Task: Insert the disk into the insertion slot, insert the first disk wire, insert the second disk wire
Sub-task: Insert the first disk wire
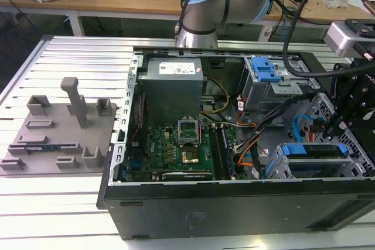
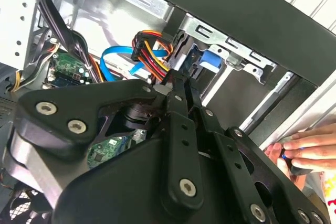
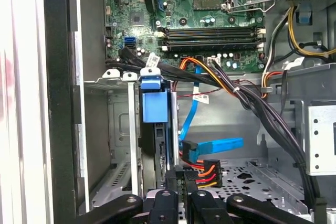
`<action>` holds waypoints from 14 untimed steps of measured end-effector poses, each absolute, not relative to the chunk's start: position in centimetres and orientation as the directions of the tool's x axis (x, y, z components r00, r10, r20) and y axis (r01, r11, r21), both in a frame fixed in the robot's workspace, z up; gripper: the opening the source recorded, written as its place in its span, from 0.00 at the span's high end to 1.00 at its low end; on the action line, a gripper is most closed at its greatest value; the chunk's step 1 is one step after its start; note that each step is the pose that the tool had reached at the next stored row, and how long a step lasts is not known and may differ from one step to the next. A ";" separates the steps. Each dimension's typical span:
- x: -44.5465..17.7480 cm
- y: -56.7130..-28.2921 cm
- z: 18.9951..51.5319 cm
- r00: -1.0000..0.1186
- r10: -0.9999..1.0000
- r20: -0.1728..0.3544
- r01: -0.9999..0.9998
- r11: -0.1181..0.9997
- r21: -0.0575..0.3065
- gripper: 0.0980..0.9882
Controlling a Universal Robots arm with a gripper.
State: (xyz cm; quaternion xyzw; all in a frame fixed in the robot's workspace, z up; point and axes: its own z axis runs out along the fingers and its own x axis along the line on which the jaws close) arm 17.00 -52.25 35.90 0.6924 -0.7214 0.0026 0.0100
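So in the exterior view the open PC case (image 1: 234, 215) lay on a ribbed metal table (image 1: 58, 215), with a grey fixture plate (image 1: 58, 133) off on the exterior view's left. The disk (image 1: 313, 150) sat down in the slot (image 1: 275, 168) at the case's corner on the exterior view's right, blue frame showing. The blue wire (image 1: 300, 126) looped just beside it, and the gripper (image 1: 337, 124) hung right over that corner. In the second wrist view the gripper (image 2: 178, 80) had its fingers pinched nearly together on the dark plug of the red-orange wire (image 2: 152, 43), close by the disk's blue frame. The blue wire (image 2: 116, 56) curled behind that, and a person's hand (image 2: 310, 150) sat at the outer side of the case. In the first wrist view the disk (image 3: 160, 145) was inside the slot (image 3: 118, 129) with its blue tab sticking out, and the blue wire (image 3: 220, 144) bent just beside it. The red-orange wire (image 3: 206, 174) ran straight into the gripper (image 3: 181, 179), jaws narrow around the plug, with the motherboard (image 3: 210, 3) beyond.
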 end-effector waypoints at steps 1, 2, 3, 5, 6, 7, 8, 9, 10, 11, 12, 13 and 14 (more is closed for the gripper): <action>17.0 -52.4 35.8 -0.041 -0.999 0.018 -0.999 0.041 0.010 0.93; 17.0 -52.4 35.8 -0.041 -0.999 0.018 -0.999 0.042 0.010 0.93; 17.0 -52.4 35.8 -0.041 -0.999 0.018 -0.999 0.042 0.010 0.93; 17.0 -52.6 35.7 -0.042 -0.999 0.018 -0.999 0.042 0.010 0.93; 17.0 -52.7 35.7 -0.042 -0.999 0.018 -0.999 0.042 0.010 0.93; 17.0 -52.7 35.6 -0.042 -0.999 0.018 -0.999 0.043 0.010 0.93; 17.0 -52.7 35.6 -0.043 -0.999 0.018 -0.999 0.043 0.010 0.93; 17.0 -52.8 35.6 -0.043 -0.999 0.018 -0.999 0.044 0.010 0.93; 17.0 -52.8 35.5 -0.044 -0.999 0.018 -0.999 0.044 0.010 0.93; 17.0 -52.9 35.5 -0.044 -0.999 0.018 -0.999 0.045 0.010 0.93; 17.0 -52.9 35.5 -0.045 -0.999 0.018 -0.999 0.045 0.010 0.93; 16.9 -52.9 35.4 -0.045 -0.999 0.018 -0.999 0.045 0.010 0.93; 16.9 -53.0 35.4 -0.045 -0.999 0.018 -0.999 0.046 0.010 0.93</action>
